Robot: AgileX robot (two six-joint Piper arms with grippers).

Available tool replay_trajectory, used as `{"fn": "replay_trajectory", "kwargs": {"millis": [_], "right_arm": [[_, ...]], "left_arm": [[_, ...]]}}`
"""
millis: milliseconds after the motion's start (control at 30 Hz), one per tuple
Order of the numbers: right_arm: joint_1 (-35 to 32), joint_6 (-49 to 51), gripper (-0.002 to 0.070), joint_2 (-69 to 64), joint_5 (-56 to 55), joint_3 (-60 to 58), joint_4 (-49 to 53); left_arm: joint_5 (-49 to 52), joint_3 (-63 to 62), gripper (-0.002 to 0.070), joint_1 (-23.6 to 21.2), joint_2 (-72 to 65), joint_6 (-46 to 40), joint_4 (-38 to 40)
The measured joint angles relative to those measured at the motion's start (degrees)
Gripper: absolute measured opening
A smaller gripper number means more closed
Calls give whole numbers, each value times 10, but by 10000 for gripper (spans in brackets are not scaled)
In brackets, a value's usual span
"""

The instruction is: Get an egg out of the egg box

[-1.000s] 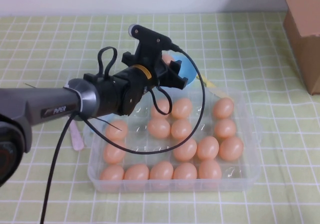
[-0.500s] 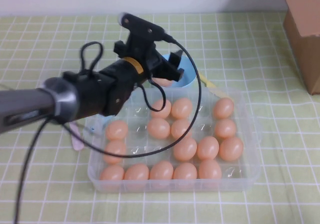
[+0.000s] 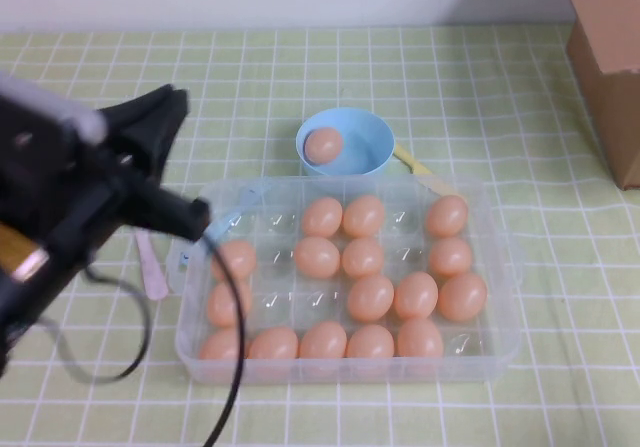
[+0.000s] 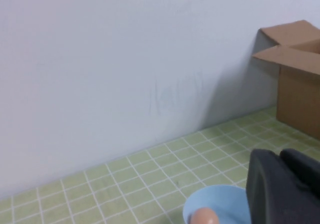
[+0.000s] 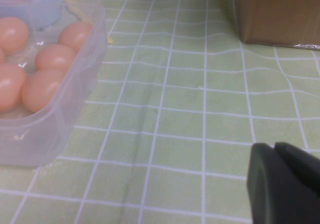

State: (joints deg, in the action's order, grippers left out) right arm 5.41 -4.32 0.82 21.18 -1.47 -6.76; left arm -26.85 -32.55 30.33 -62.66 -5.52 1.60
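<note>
The clear egg box (image 3: 500, 267) holds several orange-tan eggs; its corner also shows in the right wrist view (image 5: 75, 98). One egg (image 3: 323, 145) lies in the round light-blue bowl (image 3: 372, 147) just behind the box, and shows in the left wrist view (image 4: 202, 216). My left gripper (image 3: 190, 215) is raised at the left of the box, apart from the bowl, shut and empty (image 4: 280, 159). My right gripper (image 5: 275, 151) is shut and empty, low over the checked cloth to the right of the box; it is out of the high view.
A brown cardboard box (image 3: 610, 57) stands at the back right, close to the right gripper's side (image 5: 275, 13). A pale pink stick (image 3: 150, 267) lies left of the egg box. A yellow strip (image 3: 412, 162) lies by the bowl. A white wall is behind.
My left gripper has pulled back from over the bowl, to the left and up towards the camera. The egg it carried now lies loose in the bowl.
</note>
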Motion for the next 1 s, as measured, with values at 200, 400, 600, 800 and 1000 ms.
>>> {"fn": "replay_trajectory", "kwargs": {"millis": [200,400,600,800,1000], "right_arm": [[0,0,-17,0,0,0,0],[0,0,-17,0,0,0,0],[0,0,-17,0,0,0,0],[0,0,-17,0,0,0,0],[0,0,-17,0,0,0,0]], "left_arm": [[118,54,-1,0,178,-52,7],[250,83,-1,0,291,-60,25],[347,87,-1,0,347,-67,28],[429,87,-1,0,414,-68,25],[410,140,-2,-9,488,-54,6]]}}
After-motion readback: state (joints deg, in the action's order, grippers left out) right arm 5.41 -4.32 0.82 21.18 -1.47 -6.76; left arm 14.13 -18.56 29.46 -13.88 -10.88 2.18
